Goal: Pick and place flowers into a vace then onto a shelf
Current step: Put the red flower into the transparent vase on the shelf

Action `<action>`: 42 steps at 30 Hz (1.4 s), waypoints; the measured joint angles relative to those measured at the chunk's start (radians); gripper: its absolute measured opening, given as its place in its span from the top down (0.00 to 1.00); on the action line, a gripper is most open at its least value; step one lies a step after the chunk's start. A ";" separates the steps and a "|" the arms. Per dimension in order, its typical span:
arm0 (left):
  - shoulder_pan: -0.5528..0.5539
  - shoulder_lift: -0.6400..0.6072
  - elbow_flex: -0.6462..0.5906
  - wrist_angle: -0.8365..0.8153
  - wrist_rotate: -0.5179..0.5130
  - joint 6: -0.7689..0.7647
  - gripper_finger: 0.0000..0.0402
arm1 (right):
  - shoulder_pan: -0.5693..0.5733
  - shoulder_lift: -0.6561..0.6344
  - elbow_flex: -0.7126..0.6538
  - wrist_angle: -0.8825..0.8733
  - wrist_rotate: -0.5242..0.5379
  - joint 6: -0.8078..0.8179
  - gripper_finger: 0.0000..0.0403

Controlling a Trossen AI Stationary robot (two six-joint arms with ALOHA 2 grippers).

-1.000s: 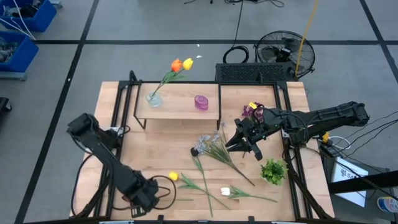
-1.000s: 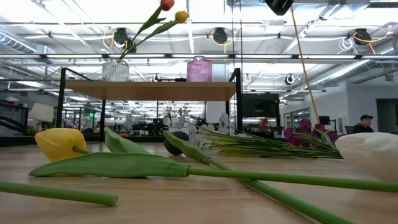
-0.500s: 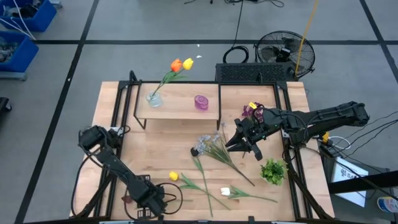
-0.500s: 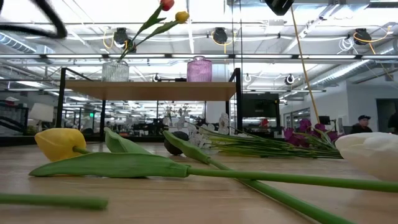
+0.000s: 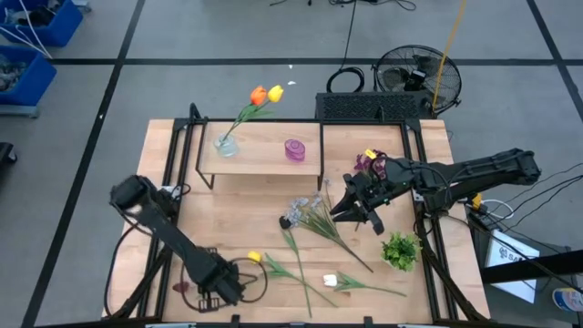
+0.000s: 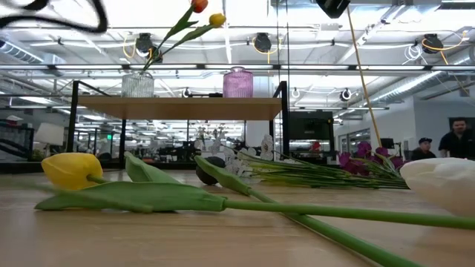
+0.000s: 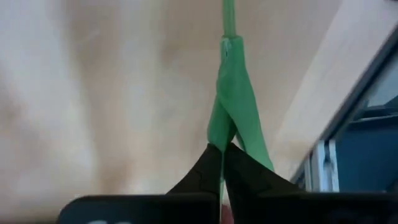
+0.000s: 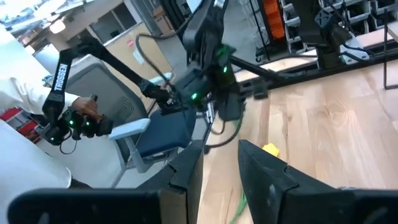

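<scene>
The shelf stands at the table's far left. It carries a clear vase with orange and yellow tulips, and a purple vase. Pale sprays, a yellow tulip, a white tulip and a purple cluster lie flat on the table. My left gripper is low at the near left, shut on a green stem. My right gripper hovers open over the sprays' right end, and its wrist view shows the gap. My left gripper pinches a green flower stem at its leaf-wrapped part between the two fingertips. The stem runs straight on ahead of the fingers, just over the tabletop. Its dark red bloom shows in part at the wrist view's bottom edge, behind the fingers.
A leafy green tuft lies near the right edge. Black frame rails run along both table sides. A fan and a black crate stand beyond the far edge. People show in the room behind.
My left gripper has turned a little but has hardly shifted across the table. The green stem that lay at the near left in the low view has risen and shows blurred in front of the yellow tulip's leaf.
</scene>
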 joint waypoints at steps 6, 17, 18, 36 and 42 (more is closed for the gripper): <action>0.045 -0.190 0.101 -0.302 -0.164 0.058 0.99 | 0.000 0.099 0.000 0.205 0.083 -0.024 0.74; 0.240 -0.195 0.241 -0.506 -0.458 0.544 0.99 | 0.002 0.533 0.048 0.694 0.107 0.071 0.62; 0.260 -0.184 0.240 -0.520 -0.467 0.562 0.99 | 0.003 0.554 0.055 0.661 0.106 0.073 0.62; 0.386 -0.110 0.240 -0.308 -0.749 1.037 0.99 | 0.033 0.719 0.069 0.556 -0.003 0.300 0.61; 0.397 -0.110 0.240 -0.247 -0.776 1.112 0.99 | 0.033 0.724 0.069 0.549 -0.001 0.306 0.62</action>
